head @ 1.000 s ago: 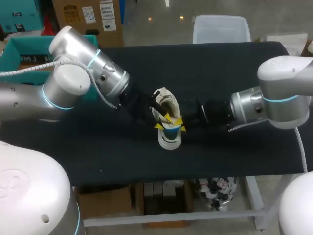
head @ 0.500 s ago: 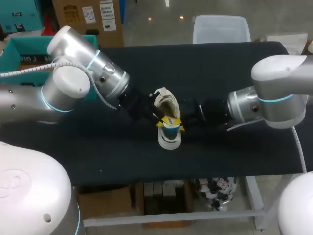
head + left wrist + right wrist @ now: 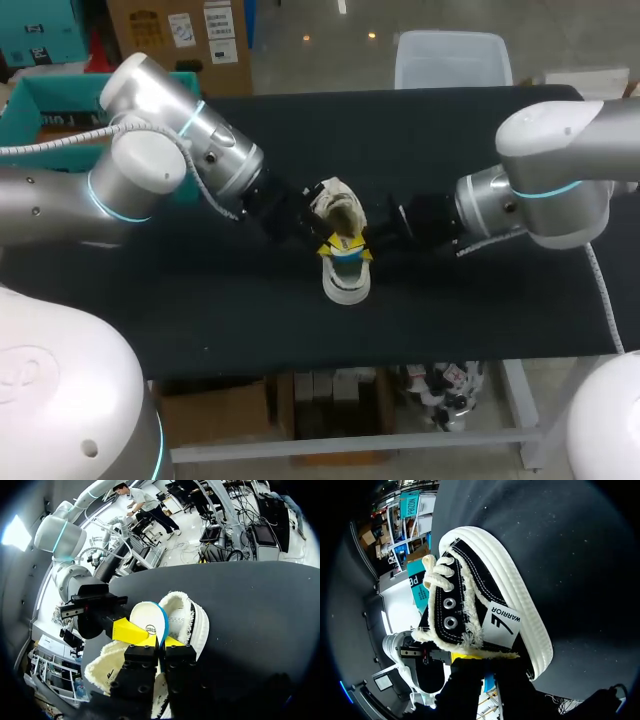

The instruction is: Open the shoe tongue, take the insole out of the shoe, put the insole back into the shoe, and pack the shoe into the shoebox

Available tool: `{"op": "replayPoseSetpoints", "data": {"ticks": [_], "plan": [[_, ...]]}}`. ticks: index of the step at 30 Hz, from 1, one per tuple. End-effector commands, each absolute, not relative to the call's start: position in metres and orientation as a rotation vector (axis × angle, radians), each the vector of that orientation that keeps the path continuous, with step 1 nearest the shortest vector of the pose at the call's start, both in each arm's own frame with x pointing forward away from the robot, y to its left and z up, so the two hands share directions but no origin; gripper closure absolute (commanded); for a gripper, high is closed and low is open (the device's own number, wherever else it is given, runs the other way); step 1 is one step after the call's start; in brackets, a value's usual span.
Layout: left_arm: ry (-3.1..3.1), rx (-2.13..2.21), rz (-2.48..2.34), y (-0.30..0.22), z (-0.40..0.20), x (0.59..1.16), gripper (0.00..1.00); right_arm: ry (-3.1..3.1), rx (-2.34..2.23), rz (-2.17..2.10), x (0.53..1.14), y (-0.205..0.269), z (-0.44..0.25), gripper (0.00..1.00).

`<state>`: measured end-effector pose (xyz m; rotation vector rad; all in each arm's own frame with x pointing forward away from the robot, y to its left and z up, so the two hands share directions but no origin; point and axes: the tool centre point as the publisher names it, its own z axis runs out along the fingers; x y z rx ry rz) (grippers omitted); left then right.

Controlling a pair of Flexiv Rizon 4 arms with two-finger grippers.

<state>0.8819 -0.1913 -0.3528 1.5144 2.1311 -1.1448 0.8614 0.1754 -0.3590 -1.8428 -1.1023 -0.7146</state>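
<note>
A black canvas shoe [image 3: 346,286] with a white sole and frayed cream trim lies mid-table between both arms. In the left wrist view my left gripper [image 3: 161,641] is shut on the white, blue-edged insole [image 3: 147,617], which sticks up out of the shoe [image 3: 194,622]. In the head view that gripper [image 3: 335,246] sits over the shoe's opening. My right gripper [image 3: 366,246] comes in from the right. In its own wrist view the right gripper [image 3: 487,661] has its fingers at the insole, past the shoe's [image 3: 485,595] collar. A teal open box [image 3: 45,105] stands far left, partly behind my left arm.
The black table [image 3: 200,320] is bare in front of the shoe and along its right half. My right gripper's black body [image 3: 92,612] shows beyond the insole in the left wrist view.
My left gripper's fingers have shut on the insole. The right arm has moved left and slightly back, and the shoe's heel end has stayed about where it was.
</note>
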Motion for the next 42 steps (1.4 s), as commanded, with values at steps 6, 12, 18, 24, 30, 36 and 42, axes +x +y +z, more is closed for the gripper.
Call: {"op": "replayPoseSetpoints", "data": {"ticks": [6, 12, 18, 24, 30, 36, 42], "plan": [[2.123, 1.515, -1.143, -0.199, -0.355, 0.876, 1.00, -1.107, -1.878, -0.759, 0.835, 0.171, -0.344, 0.66], [2.120, 1.506, -1.139, -0.199, -0.354, 0.876, 1.00, -1.114, -1.887, -0.764, 0.827, 0.167, -0.341, 0.95], [2.125, 1.498, -1.132, -0.198, -0.354, 0.876, 1.00, -1.126, -1.886, -0.732, 0.828, 0.170, -0.345, 1.00], [2.131, 1.497, -1.143, -0.193, -0.346, 0.870, 0.70, -1.140, -1.910, -0.688, 0.831, 0.174, -0.351, 1.00], [2.127, 1.509, -1.152, -0.187, -0.334, 0.864, 0.49, -1.155, -1.942, -0.666, 0.832, 0.178, -0.353, 1.00], [2.137, 1.499, -1.152, -0.182, -0.325, 0.865, 0.53, -1.158, -1.981, -0.641, 0.834, 0.181, -0.359, 1.00], [2.154, 1.461, -1.161, -0.172, -0.317, 0.871, 0.56, -1.143, -2.038, -0.612, 0.835, 0.180, -0.371, 1.00]]}}
